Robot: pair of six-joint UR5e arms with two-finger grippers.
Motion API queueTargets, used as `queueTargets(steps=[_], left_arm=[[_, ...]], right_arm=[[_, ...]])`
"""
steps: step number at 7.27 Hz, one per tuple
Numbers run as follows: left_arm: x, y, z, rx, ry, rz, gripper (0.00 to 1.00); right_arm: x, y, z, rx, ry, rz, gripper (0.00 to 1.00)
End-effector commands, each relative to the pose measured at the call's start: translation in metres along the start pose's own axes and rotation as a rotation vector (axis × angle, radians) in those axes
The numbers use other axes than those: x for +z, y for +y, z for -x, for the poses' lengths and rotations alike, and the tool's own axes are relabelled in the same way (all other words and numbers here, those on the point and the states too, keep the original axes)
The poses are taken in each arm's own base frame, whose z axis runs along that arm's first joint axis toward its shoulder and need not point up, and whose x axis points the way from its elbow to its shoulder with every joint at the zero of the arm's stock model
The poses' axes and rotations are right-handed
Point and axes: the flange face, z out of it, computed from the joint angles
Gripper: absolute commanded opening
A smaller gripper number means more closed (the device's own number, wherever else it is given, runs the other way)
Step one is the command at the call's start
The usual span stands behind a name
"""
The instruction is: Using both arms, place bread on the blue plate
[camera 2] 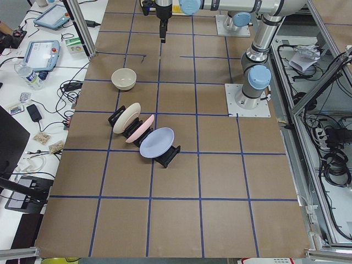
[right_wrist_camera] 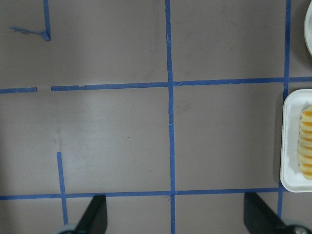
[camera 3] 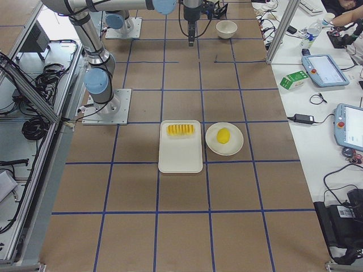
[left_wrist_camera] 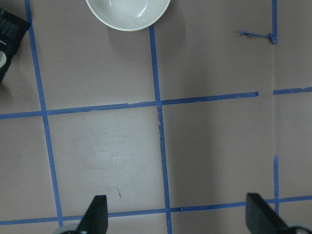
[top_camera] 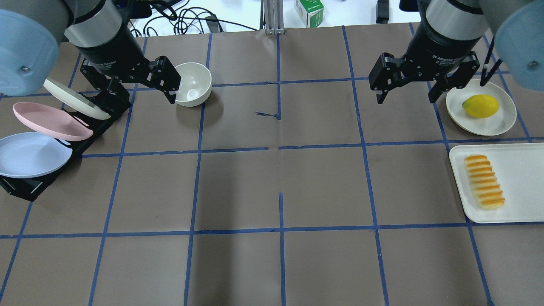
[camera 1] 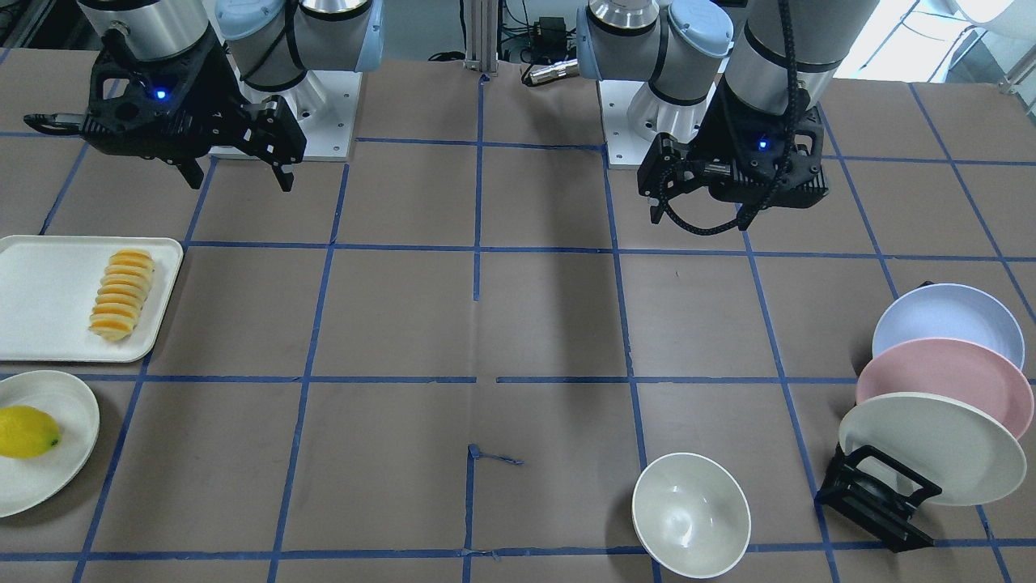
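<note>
The bread [camera 1: 121,293] lies on a white tray [camera 1: 48,267] at the table's end on my right; it also shows in the overhead view [top_camera: 484,181] and at the right wrist view's edge [right_wrist_camera: 306,144]. The blue plate [camera 1: 947,320] stands tilted in a black rack [camera 1: 878,494] at the other end, the plate nearest the robot [top_camera: 32,154]. My right gripper [top_camera: 406,100] hangs open and empty above the table, away from the bread. My left gripper [top_camera: 140,95] hangs open and empty high above the table.
A pink plate [camera 1: 939,380] and a cream-white plate [camera 1: 931,449] stand in the same rack. A white bowl [top_camera: 193,83] sits on the table. A yellow lemon [top_camera: 480,106] lies on a cream plate [top_camera: 505,121] beyond the tray.
</note>
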Motion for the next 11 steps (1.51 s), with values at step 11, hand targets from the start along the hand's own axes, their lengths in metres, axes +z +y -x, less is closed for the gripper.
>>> queueTargets(steps=[11], left_arm=[[0.119, 0.051, 0.482, -0.563, -0.095, 0.079, 1.0]], right_arm=[[0.193, 0.002, -0.268, -0.047, 0.073, -0.011, 1.0]])
